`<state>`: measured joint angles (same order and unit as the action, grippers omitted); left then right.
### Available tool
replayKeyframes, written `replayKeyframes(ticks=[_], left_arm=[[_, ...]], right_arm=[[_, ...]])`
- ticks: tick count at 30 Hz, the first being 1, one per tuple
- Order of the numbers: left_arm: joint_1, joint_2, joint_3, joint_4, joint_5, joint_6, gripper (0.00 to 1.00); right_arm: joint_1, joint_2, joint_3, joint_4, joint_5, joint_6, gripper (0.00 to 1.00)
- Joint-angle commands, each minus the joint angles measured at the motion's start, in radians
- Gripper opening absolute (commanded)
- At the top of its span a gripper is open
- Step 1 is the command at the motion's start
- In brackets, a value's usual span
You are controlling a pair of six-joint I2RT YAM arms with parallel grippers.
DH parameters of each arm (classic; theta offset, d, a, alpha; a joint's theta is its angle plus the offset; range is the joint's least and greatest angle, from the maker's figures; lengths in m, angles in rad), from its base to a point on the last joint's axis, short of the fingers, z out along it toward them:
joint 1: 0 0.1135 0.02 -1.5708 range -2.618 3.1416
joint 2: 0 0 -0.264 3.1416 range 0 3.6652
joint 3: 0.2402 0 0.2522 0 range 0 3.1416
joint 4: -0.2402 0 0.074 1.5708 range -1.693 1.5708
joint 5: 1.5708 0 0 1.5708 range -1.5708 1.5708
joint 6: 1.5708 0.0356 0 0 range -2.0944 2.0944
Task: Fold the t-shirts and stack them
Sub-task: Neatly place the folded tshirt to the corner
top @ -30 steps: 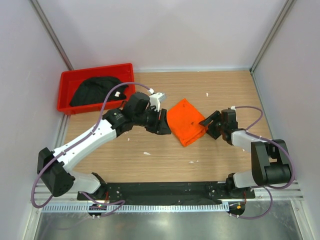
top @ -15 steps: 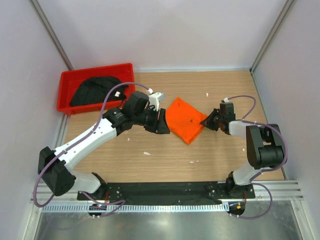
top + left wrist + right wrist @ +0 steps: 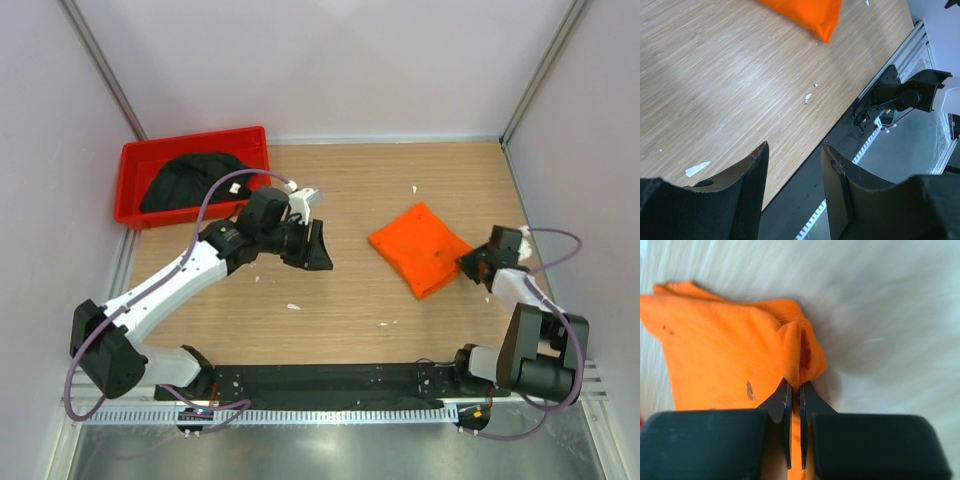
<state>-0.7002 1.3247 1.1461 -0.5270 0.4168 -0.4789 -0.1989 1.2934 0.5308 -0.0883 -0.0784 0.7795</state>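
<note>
1. Two arms are showing in the top external view. The left gripper (image 3: pixel 322 247) is hovering left of centre over the table (image 3: pixel 400 180), its jaws standing moderately apart and holding nothing. The right gripper (image 3: pixel 468 264) is pinching the right-hand corner of the orange t-shirt (image 3: pixel 418 248), which is lying folded into a compact, roughly diamond-shaped bundle right of centre on the wood. The black t-shirt (image 3: pixel 190 182) is lying bunched inside the red bin (image 3: pixel 135 160) at the far left corner, well apart from the orange one.
2. Left wrist view: the left gripper (image 3: pixel 793 165) is pointing at bare wood close to the table's near edge, its fingers (image 3: pixel 752 190) standing apart with nothing between them. One corner of the orange t-shirt (image 3: pixel 805 10) is showing at the top of the view, well apart from the fingers, and white scraps (image 3: pixel 808 98) are lying on the wood between.
3. Right wrist view: the right gripper (image 3: pixel 794 390) is clamping a raised fold at the edge of the orange t-shirt (image 3: pixel 725 350), jaws nearly touching with cloth running between them. The rest of the garment is spreading away to the left on the table, whose surface is appearing blurred
</note>
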Motion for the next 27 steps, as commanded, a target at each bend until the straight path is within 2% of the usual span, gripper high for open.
replayKeyframes(ticks=[1,5,9,11,15,20,27], left_arm=[[0.011,-0.048,-0.017,0.042,0.043,0.005,0.48],[0.019,-0.070,-0.054,0.074,0.071,-0.012,0.48],[0.024,-0.088,-0.080,0.097,0.092,-0.030,0.48],[0.028,-0.104,-0.088,0.105,0.100,-0.033,0.48],[0.033,-0.124,-0.106,0.128,0.108,-0.036,0.48],[0.048,-0.127,-0.120,0.154,0.145,-0.052,0.48],[0.071,-0.133,-0.152,0.214,0.192,-0.087,0.48]], right_arm=[[-0.173,-0.088,-0.031,-0.106,0.152,0.041,0.01],[-0.305,-0.092,0.001,-0.204,0.210,-0.016,0.01],[-0.382,-0.127,0.028,-0.292,0.264,-0.051,0.01],[-0.404,-0.141,0.084,-0.352,0.313,-0.129,0.01],[-0.418,-0.071,0.195,-0.519,0.376,-0.259,0.01],[-0.435,0.033,0.309,-0.623,0.338,-0.341,0.01],[-0.477,0.024,0.379,-0.820,0.365,-0.306,0.01]])
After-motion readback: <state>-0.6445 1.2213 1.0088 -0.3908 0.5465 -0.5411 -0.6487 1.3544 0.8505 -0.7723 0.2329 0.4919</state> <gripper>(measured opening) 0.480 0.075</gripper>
